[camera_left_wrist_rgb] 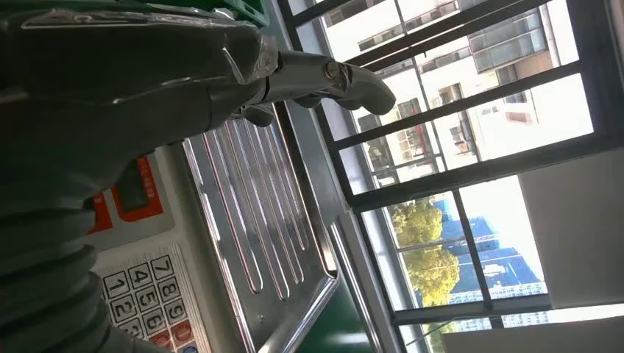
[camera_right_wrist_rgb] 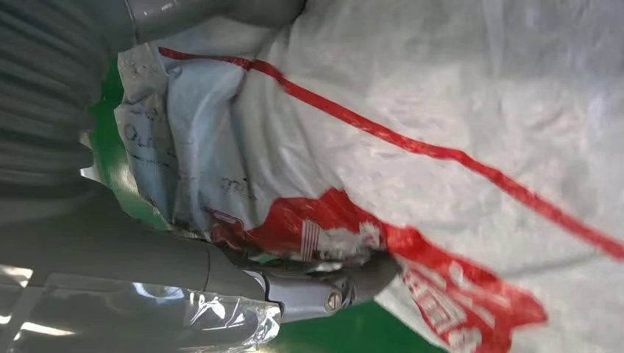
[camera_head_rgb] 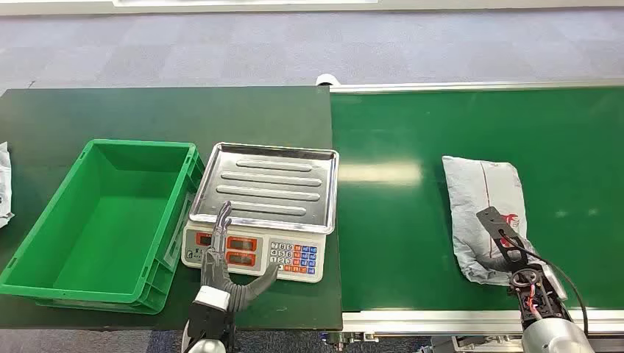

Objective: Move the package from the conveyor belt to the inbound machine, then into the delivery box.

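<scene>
Fingers [camera_right_wrist_rgb: 324,294] of the right hand [camera_head_rgb: 508,246] press the grey, red-printed package [camera_head_rgb: 482,206], writing unreadable; at nine o'clock, the left hand [camera_head_rgb: 221,268] hovers spread and empty over the scale's keypad [camera_head_rgb: 294,259].

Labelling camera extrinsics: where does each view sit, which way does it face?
Head: high on body, looking down at scale, green crate, package; both hands show.
Left wrist: behind left hand, over the scale's tray, facing windows.
Right wrist: behind right hand, against the package.
Shared: scale, package.
</scene>
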`<state>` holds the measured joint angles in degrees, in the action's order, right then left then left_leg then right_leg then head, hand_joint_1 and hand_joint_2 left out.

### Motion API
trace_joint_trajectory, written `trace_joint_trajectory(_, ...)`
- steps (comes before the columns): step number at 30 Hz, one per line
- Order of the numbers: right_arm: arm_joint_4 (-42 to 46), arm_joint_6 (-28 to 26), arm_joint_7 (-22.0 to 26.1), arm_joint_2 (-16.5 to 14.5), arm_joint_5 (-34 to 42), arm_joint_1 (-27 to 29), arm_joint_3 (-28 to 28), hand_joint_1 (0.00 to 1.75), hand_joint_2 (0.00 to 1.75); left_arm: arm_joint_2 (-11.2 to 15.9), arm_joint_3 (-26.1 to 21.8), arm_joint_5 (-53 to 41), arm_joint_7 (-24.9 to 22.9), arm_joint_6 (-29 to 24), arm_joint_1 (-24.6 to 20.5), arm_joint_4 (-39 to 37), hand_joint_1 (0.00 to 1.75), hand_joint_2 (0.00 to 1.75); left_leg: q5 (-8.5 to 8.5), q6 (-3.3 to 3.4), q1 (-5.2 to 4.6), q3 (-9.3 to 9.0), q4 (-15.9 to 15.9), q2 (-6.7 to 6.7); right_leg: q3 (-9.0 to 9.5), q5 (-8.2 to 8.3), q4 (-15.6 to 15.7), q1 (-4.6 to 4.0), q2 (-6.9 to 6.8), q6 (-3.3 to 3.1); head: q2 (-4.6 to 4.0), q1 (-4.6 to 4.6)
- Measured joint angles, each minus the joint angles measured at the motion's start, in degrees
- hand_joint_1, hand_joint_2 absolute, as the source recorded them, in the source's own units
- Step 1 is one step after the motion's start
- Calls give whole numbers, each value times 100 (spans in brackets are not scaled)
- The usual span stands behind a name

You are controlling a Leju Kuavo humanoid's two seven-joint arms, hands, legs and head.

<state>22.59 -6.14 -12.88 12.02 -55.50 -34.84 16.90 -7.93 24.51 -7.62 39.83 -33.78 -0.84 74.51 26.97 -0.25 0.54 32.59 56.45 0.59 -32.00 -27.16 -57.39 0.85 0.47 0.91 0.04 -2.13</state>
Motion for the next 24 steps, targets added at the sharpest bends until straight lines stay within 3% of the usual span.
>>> trace_joint_trajectory(2,-9,-132,65,-21,-2,-27,-1,175,175,0,-4,-4,-33,-40,27,40,0,175,0,0,0,-1,0,-1,1,1,0,0,1,0,0,-1)
trace_joint_trajectory(4,28,-623,448,-106,82,-43,2,175,175,0,-19,-28,-97,-135,102,145,0,175,0,0,0,1,0,-4,1,3,-1,0,4,-1,0,-1)
trace_joint_trajectory(6,295,-1379,1239,-288,356,25,4,175,175,0,-43,-71,-139,-240,204,288,0,175,-1,0,1,4,0,-10,-6,4,-3,-1,11,-2,0,-3)
trace_joint_trajectory(9,1528,-2216,2322,-729,1166,344,-139,175,175,-1,-75,-126,-163,-363,304,475,0,175,-4,-2,6,7,-1,6,-14,-2,-4,-7,-3,-6,0,-3)
trace_joint_trajectory(14,3256,-2457,2444,-1131,1742,759,-635,175,175,-2,-124,-145,-162,-397,334,575,0,175,-1,-5,8,15,-3,12,-15,-13,-4,-11,-16,-14,0,-2)
trace_joint_trajectory(18,4019,-2752,2967,-1366,2135,1012,-872,175,175,-2,-143,-143,-92,-426,337,598,0,175,0,-5,4,22,-3,10,-17,-13,-4,-6,-15,-13,0,1)
trace_joint_trajectory(21,4725,-3005,2929,-1728,1961,1222,-1227,175,175,-5,-150,-101,-17,-505,282,592,0,175,1,-6,4,19,-3,3,-20,-12,-4,-7,-7,-13,-1,-2)
trace_joint_trajectory(24,5100,-2684,2789,-2024,1684,1329,-1834,175,175,-2,-151,73,9,-560,138,568,0,175,0,-7,8,17,-5,2,-22,-12,-4,-11,-5,-14,0,-3)
